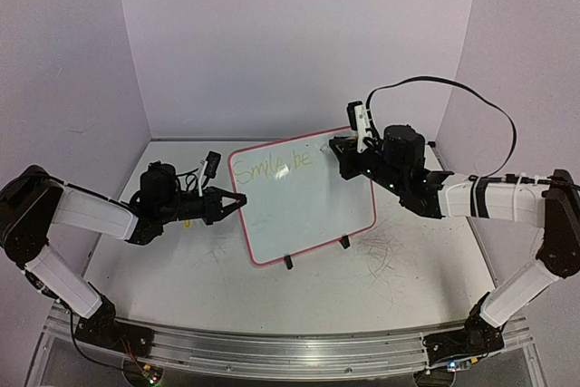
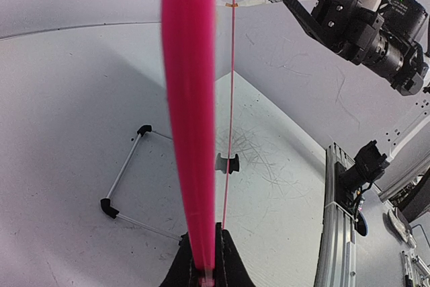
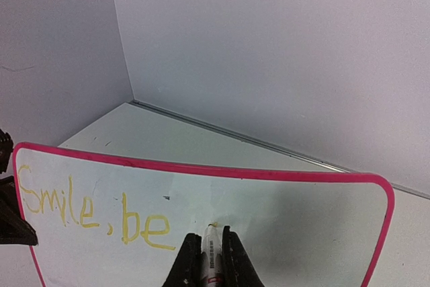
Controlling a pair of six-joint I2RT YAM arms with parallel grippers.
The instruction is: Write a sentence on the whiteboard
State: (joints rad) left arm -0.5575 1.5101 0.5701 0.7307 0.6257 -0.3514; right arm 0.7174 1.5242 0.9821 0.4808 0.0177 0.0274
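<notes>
The whiteboard (image 1: 308, 201) is stood on the table (image 1: 181, 269), its left edge clamped in the left claw (image 1: 237, 200). A marker (image 3: 212, 253) is gripped by the right claw (image 3: 209, 234), tip beside the sentence (image 3: 87, 214) "Smile, be".

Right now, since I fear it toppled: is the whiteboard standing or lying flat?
Standing: the whiteboard rests on its two black clip feet, and the left gripper is shut on its edge.

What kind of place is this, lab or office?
Probably a lab robot cell: plain white walls box in the table, the left arm and right arm mount on an aluminium rail, and the whiteboard is the main prop.
</notes>
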